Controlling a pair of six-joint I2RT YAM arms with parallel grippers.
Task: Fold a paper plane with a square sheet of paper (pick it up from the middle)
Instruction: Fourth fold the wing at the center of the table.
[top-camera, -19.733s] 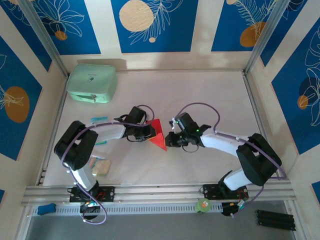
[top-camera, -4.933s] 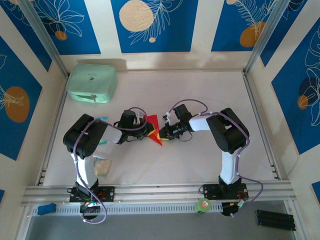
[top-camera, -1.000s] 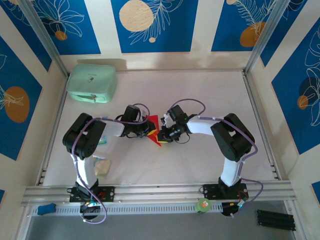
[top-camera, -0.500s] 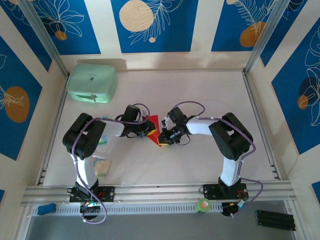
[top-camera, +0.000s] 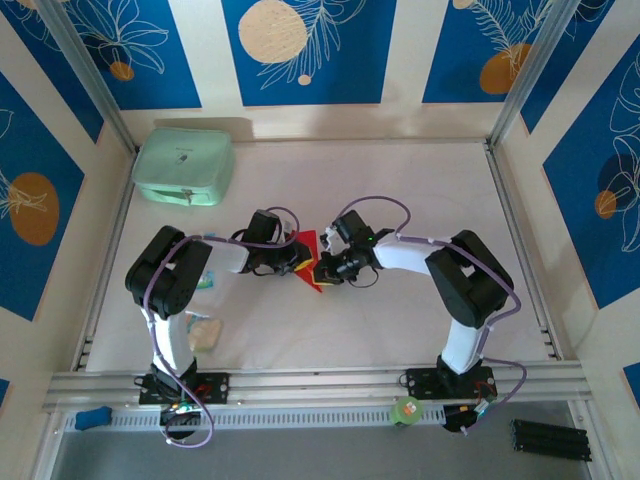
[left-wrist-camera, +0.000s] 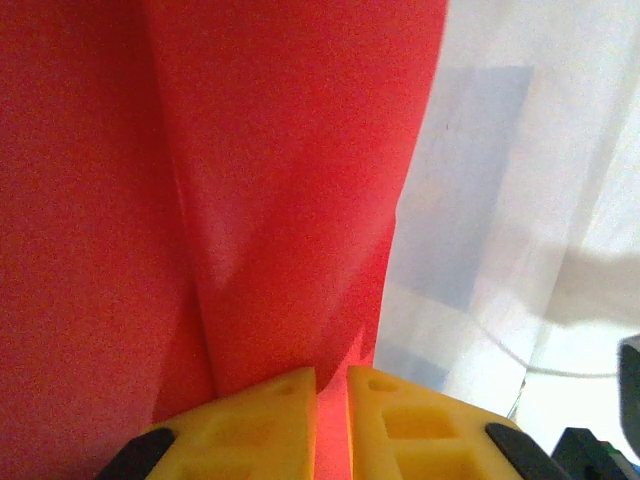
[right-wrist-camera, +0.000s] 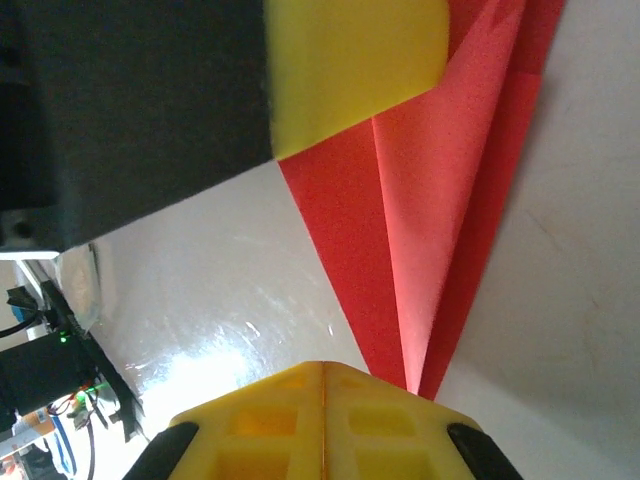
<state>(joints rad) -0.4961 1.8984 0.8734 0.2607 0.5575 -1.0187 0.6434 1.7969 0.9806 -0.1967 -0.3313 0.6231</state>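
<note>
**Ops:** Where's the paper relative to your fingers?

**Me:** Starting nearest the bases, the sharp tip of the paper plane (right-wrist-camera: 420, 220) points back toward me. My right gripper (right-wrist-camera: 323, 400) sits right at that tip with its pads pressed flat together. The tip runs in at the edge of one pad, off to the side of the seam. I can't tell whether it is nipped or only pinned to the table.

**Ops:** And the left?

**Me:** The left gripper (left-wrist-camera: 331, 425) comes in from the opposite side, further up the body. Its pads are still a little apart at the red paper. I can see red in the slit between them and a crease running away from the fingers.

**Ops:** So how does the long axis lie?

**Me:** From overhead it's tip near and wide end far, slightly slanted, passing between the two grippers. They face each other across it, the right nearer the tip and the left nearer the middle.

**Ops:** What does the next move need?

**Me:** My guess is a fold about that centre crease, so I'd pull crosswise to the axis. The left has no grip yet. The mint-green case (top-camera: 183, 167) sits well apart at the far left.
</note>
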